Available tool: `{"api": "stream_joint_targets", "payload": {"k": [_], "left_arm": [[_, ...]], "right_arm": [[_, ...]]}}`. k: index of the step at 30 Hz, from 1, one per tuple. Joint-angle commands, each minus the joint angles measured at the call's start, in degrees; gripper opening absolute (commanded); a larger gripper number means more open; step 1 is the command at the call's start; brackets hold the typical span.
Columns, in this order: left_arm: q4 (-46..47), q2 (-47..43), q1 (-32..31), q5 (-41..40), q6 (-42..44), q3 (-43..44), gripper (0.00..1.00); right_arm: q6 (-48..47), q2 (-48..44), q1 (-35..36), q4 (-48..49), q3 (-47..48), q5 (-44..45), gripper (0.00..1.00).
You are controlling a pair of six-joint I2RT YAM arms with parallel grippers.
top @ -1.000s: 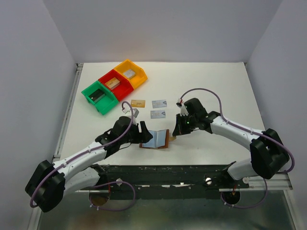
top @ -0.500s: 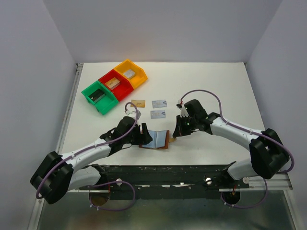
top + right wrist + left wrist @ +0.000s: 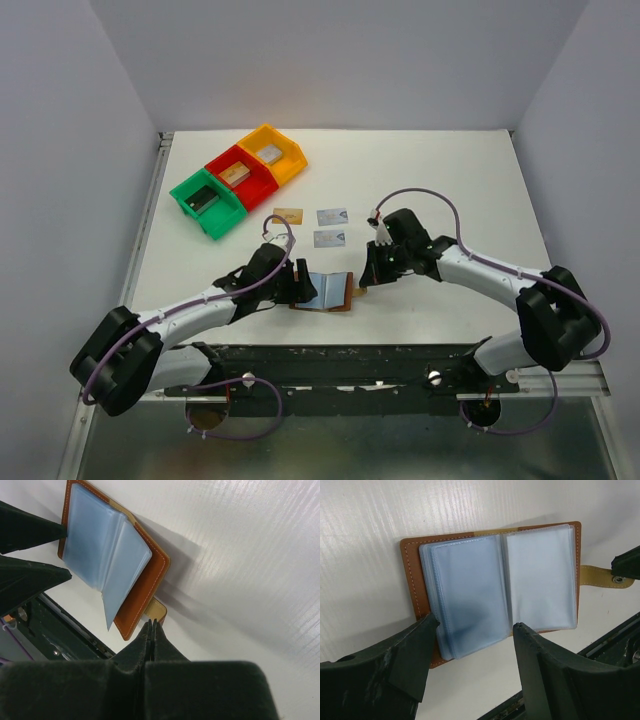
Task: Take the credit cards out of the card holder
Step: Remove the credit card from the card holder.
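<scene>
Card holder [image 3: 325, 290] lies open on desk [image 3: 450, 180], L pincer [image 3: 476, 625] gaping wide astride its near edge w/ nothing gripped, R pincer [image 3: 151, 625] closed tight at snap tab [image 3: 156, 611] (three credit cards [image 3: 329, 237] lie just beyond).

Top view was bright, evenly lit from overhead, sharp throughout. The white table [image 3: 440, 180] was close to blown out on the far side. The grey walls [image 3: 60, 150] fell darker toward the left and right. The arms [image 3: 190, 315] threw only short, soft shadows.

Left wrist view: streaky sheen on the table. The left claw [image 3: 476, 625] was dark, low in detail and soft near the lens. The card holder [image 3: 412, 575] was in focus, with a grey shadow on the sleeve [image 3: 470, 595] between the claw tips.

Right wrist view: the right claw [image 3: 151, 626] was almost black, underexposed and blurred close up. The card holder cast a soft shadow on the table beside it, and glare streaks ran across the table.
</scene>
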Motion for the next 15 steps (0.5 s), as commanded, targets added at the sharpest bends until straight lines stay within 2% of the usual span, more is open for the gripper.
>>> {"api": "stream_joint_targets", "payload": {"k": [1, 7, 15], "left_arm": [[0.2, -0.2, 0.3, -2.3, 0.1, -0.2, 0.76], [0.3, -4.1, 0.3, -3.5, -0.1, -1.4, 0.78], [1.1, -0.2, 0.2, -1.4, -0.1, -0.7, 0.78]], "right_arm": [[0.5, 1.3, 0.3, 1.7, -1.1, -0.8, 0.0], [0.5, 1.5, 0.3, 2.1, -1.6, -0.5, 0.0], [0.5, 2.3, 0.3, 2.6, -1.6, -0.8, 0.0]]}}
